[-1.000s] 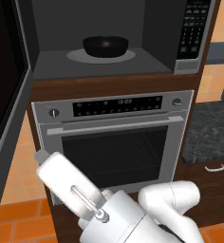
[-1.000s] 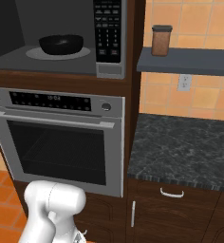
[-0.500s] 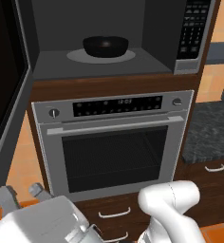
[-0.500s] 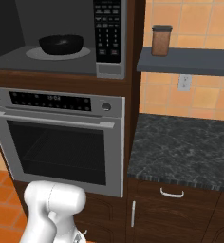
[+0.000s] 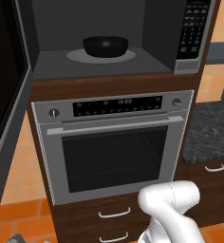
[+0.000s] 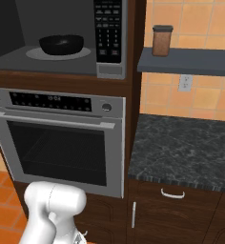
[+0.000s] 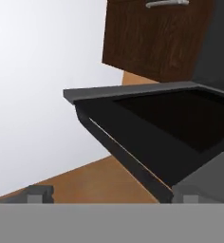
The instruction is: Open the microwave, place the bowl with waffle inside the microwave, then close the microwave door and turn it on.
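We see the wide built-in grey-steel microwave [image 5: 109, 42] standing open above a steel wall oven with a horizontal bar handle and dark mesh window [image 5: 115, 147]. Its large microwave door with black glass and grey frame [image 5: 4, 114] is swung out to the left in the left base view; in the hand view the same door's edge [image 7: 133, 137] runs across the middle, tilted by the roll of the camera. To the right of the oven lies a dark speckled stone counter [image 6: 181, 147] — above it, a grey wall shelf [image 6: 190, 61] carries a brown lidded jar [image 6: 162, 40]. The small round black shallow bowl [image 5: 105, 46] sits inside the cavity at the centre of the round glass turntable [image 5: 76, 56]; the waffle in it is too dark to make out. The black keypad panel [image 6: 108, 28] flanks the cavity on the right. The two-finger gripper [image 7: 111, 195] shows only its dark fingertips [image 7: 38, 193], well apart, with nothing between them — released.
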